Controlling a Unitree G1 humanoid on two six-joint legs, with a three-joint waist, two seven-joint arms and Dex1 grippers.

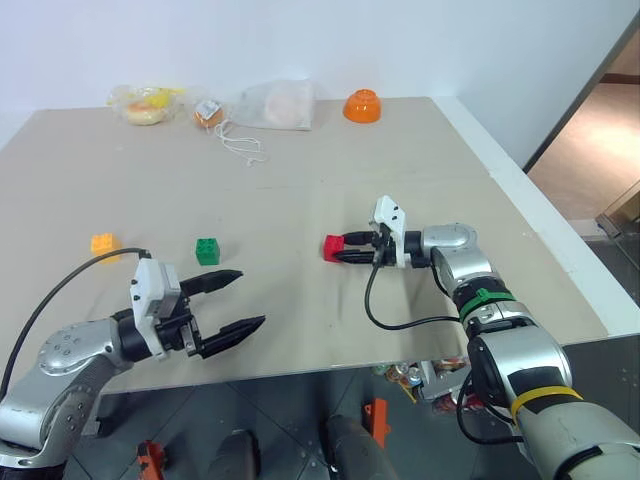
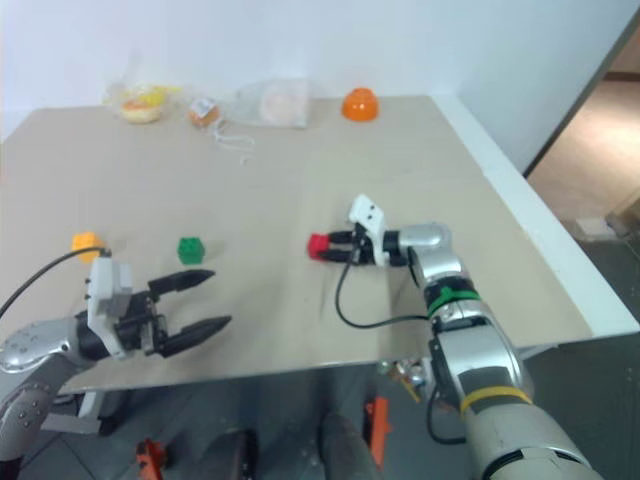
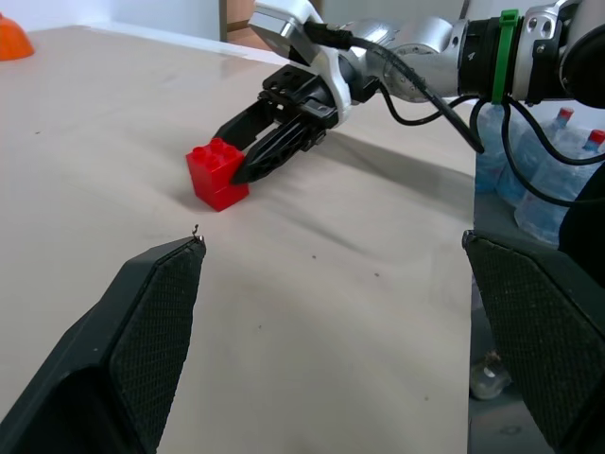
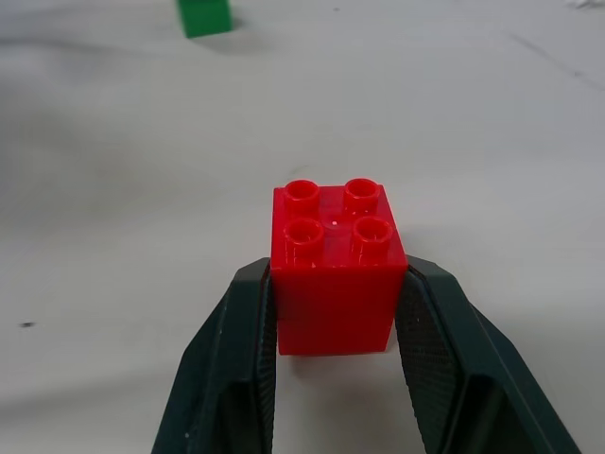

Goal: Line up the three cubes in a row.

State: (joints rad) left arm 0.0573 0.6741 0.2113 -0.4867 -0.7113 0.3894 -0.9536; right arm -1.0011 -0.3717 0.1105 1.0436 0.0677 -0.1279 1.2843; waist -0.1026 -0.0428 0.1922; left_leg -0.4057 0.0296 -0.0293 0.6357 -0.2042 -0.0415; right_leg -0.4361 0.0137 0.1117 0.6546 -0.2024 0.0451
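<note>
Work is at its start: right gripper [image 1: 350,248] has its jaws closed on the red cube [image 4: 336,274], seemingly still on the table; green cube [image 1: 207,250] and yellow-orange cube [image 1: 104,243] sit apart at left; left gripper [image 1: 235,300] hangs wide open, empty

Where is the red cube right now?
The red cube sits on the table's right half, clamped in the right tool, right of the green cube.
</note>
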